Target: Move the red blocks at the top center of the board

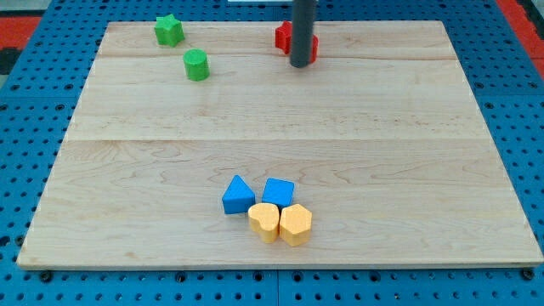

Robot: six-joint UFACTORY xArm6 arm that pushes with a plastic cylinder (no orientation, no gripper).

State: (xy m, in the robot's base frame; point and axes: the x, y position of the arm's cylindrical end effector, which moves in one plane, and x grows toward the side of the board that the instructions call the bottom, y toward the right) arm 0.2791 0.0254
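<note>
My tip (300,64) stands at the view's top centre, right in front of the two red blocks. The red star block (282,36) shows to the left of the rod. The red cylinder (313,48) peeks out on the rod's right side, close beside the star; the rod hides most of it, so I cannot tell whether the two touch. A green cylinder (196,65) and a green star block (168,30) lie at the view's top left, well apart from the tip.
A blue triangular block (237,195), a blue cube (278,192) and two yellow blocks (264,222) (296,224) sit bunched together at the view's bottom centre of the wooden board (408,170). A blue pegboard surface surrounds the board.
</note>
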